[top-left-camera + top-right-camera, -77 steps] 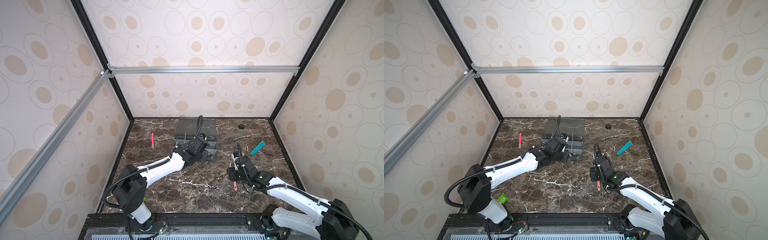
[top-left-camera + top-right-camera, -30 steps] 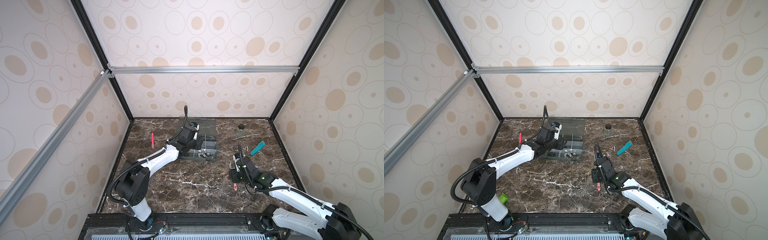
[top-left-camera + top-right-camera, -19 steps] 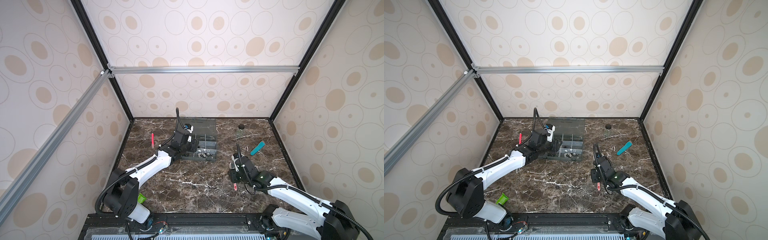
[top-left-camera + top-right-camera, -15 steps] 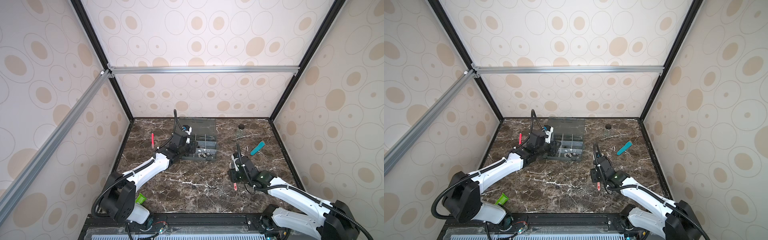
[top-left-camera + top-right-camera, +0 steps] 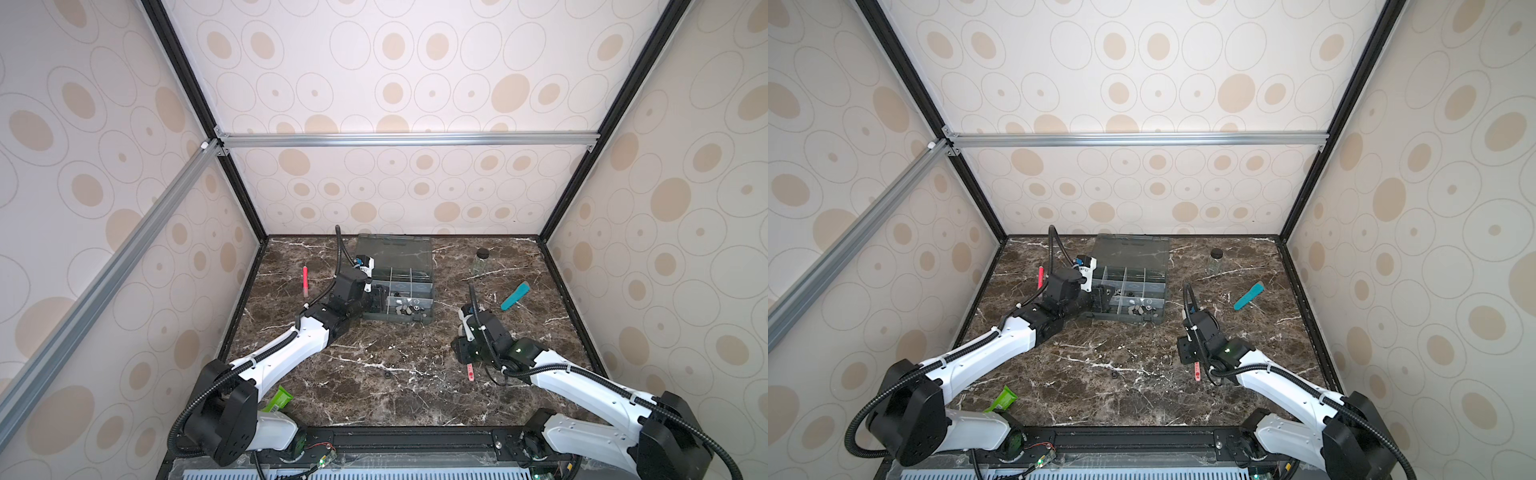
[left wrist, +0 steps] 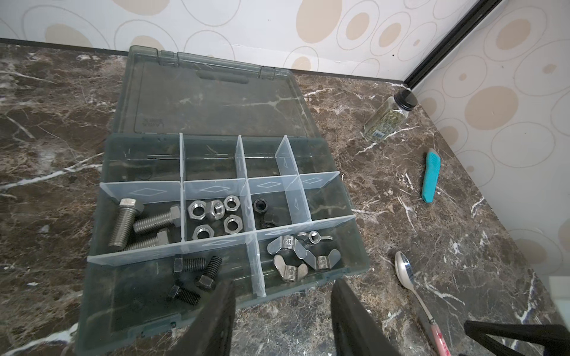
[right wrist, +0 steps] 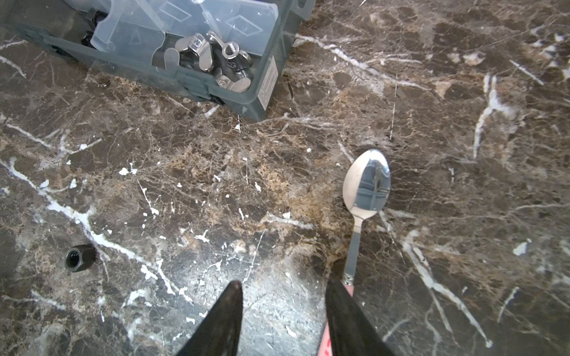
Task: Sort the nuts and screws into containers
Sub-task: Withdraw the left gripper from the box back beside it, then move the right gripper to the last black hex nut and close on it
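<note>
Left jaws (image 6: 282,285) drawn back to 8 o'clock of grey plastic organizer box (image 5: 395,320).
These and right jaws (image 7: 283,283) half-open, empty; box lies lengthwise 9–3.

Shiny metal nuts (image 6: 216,212) in a smoky plastic organizer box (image 6: 132,286); mirror-polished spoon (image 7: 367,182); tabletop (image 7: 216,185) seemingly glossy marble.

Circle-patterned walls (image 5: 395,83) enclose a brown marble tabletop (image 5: 374,399).

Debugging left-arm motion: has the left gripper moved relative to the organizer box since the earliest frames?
Yes. The left gripper has shifted left in both top views, from over the middle of the organizer box to its front-left corner.
</note>
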Available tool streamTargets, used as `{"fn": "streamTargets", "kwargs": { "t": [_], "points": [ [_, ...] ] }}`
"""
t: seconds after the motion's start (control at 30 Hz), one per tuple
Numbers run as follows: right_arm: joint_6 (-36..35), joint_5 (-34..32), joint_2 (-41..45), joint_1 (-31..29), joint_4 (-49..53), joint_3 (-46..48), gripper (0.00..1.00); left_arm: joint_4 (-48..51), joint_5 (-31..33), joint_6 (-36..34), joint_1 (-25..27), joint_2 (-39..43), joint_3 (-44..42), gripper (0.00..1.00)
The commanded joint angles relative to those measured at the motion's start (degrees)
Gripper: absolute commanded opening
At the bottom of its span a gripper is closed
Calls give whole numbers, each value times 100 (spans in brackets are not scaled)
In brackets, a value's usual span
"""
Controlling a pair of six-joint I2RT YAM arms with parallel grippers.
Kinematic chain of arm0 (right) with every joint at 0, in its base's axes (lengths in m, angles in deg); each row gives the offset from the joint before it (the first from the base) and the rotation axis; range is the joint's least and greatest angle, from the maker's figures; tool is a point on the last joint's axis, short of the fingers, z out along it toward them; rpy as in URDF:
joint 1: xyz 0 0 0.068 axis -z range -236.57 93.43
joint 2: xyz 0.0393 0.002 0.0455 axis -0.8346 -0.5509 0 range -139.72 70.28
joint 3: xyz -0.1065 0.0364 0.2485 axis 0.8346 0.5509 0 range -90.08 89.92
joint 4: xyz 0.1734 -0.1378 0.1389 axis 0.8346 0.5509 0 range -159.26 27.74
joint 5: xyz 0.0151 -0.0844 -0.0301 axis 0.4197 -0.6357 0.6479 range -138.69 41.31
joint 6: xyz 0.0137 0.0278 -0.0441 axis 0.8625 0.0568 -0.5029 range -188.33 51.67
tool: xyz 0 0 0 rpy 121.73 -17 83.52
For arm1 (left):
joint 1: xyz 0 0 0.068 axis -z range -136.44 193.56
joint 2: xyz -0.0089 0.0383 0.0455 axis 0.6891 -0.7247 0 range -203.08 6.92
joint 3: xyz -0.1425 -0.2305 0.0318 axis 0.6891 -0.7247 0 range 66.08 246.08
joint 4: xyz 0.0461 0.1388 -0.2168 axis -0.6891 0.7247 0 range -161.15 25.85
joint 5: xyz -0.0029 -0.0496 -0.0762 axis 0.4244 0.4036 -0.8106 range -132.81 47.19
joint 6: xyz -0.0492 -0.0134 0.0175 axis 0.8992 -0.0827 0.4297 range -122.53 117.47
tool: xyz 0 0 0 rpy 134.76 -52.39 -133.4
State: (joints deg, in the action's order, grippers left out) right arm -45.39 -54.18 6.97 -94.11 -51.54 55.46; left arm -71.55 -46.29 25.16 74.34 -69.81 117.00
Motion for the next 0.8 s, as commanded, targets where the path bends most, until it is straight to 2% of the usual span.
{"fn": "streamTargets", "kwargs": {
  "t": [0.0,0.5,0.77],
  "points": [
    [-41,225,-71,10,-146,-115,48,-206,119,143,-70,252,-143,51],
    [-297,497,-459,-313,-406,-278,48,-284,405,221,-121,1025,-781,52],
    [-595,650,-1158,-875,-560,-713,48,-537,445,369,-152,1331,-1130,52]
  ]
}}
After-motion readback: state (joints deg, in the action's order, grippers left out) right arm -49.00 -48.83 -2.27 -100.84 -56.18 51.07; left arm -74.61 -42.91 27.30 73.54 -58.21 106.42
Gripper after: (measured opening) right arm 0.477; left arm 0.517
